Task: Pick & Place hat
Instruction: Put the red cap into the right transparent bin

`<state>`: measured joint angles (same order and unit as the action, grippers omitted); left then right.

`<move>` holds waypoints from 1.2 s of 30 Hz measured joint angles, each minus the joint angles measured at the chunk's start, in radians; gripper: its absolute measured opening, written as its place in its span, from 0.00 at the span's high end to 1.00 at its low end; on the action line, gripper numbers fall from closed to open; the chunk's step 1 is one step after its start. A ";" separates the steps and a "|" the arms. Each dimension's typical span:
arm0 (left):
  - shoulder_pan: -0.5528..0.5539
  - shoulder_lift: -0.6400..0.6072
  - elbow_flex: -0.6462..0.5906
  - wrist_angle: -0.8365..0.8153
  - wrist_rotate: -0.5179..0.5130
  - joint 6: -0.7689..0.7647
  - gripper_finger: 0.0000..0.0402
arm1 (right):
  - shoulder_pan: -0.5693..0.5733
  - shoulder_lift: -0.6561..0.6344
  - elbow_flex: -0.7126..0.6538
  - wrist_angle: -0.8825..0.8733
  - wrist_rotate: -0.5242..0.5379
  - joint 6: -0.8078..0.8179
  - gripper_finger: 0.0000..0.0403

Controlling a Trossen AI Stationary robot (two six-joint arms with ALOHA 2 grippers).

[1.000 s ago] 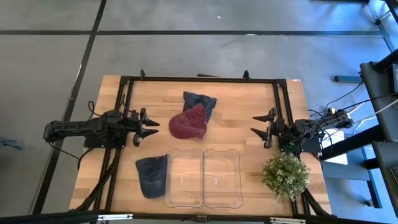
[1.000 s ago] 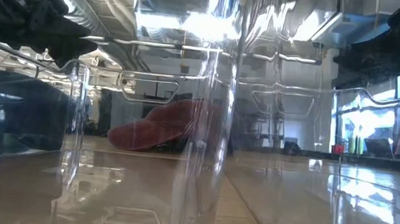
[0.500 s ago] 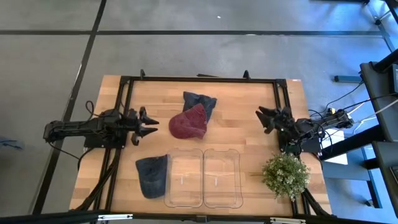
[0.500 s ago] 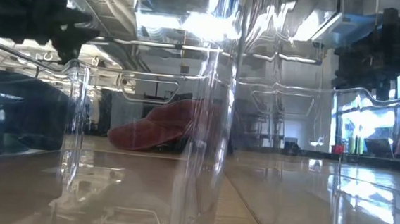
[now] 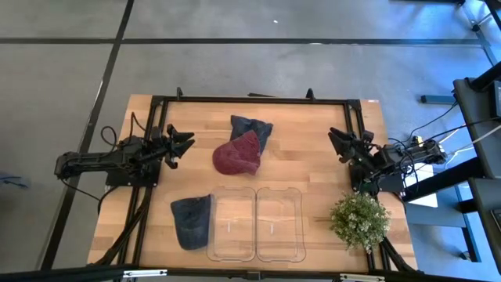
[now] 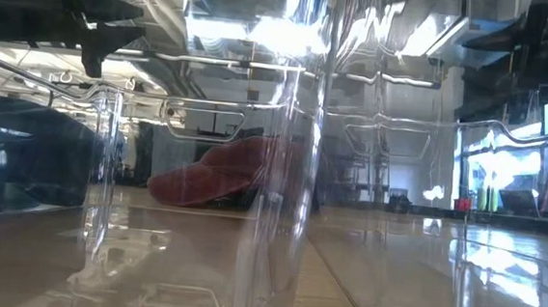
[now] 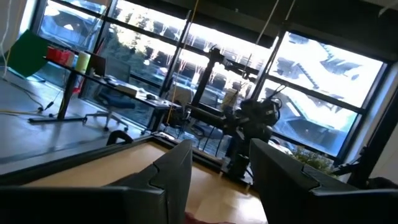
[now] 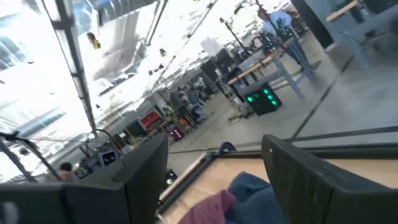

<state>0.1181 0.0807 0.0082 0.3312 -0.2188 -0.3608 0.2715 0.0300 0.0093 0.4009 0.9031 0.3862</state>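
Near the middle of the table (image 5: 313,168) lies the red hat (image 5: 236,156), partly over a dark blue hat (image 5: 252,126); another dark hat (image 5: 192,220) rests beside two clear bins (image 5: 257,222) at the front edge, probably the place for the hats. Both arms wait at the sides: the left gripper (image 5: 182,142) and the right gripper (image 5: 338,139) hold their fingers apart, nothing between them. Open wood lies around the red hat, so approach seems free. A plant (image 5: 359,218) crowds the right front corner.
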 joint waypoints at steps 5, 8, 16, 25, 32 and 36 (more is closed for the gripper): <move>0.000 0.000 0.000 0.001 -0.006 0.019 0.61 | -0.027 0.069 0.062 -0.003 -0.040 0.024 0.29; 0.000 0.000 0.000 0.001 -0.031 0.023 0.61 | -0.048 0.141 0.124 -0.022 -0.056 0.023 0.23; 0.000 0.000 0.000 0.002 -0.030 -0.011 0.61 | -0.104 0.349 0.268 -0.104 0.017 0.042 0.15; 0.000 0.000 0.000 0.002 -0.026 -0.105 0.61 | -0.181 0.531 0.364 -0.106 -0.041 0.003 0.15; 0.000 0.000 0.000 0.000 -0.052 -0.097 0.61 | -0.329 0.664 0.373 -0.169 -0.267 0.343 0.15; 0.000 0.000 0.000 -0.001 -0.052 -0.091 0.61 | -0.424 0.765 0.373 -0.238 -0.484 0.529 0.15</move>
<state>0.1177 0.0811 0.0082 0.3298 -0.2705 -0.4519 -0.1521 0.7945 0.3824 0.1632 0.4191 0.9149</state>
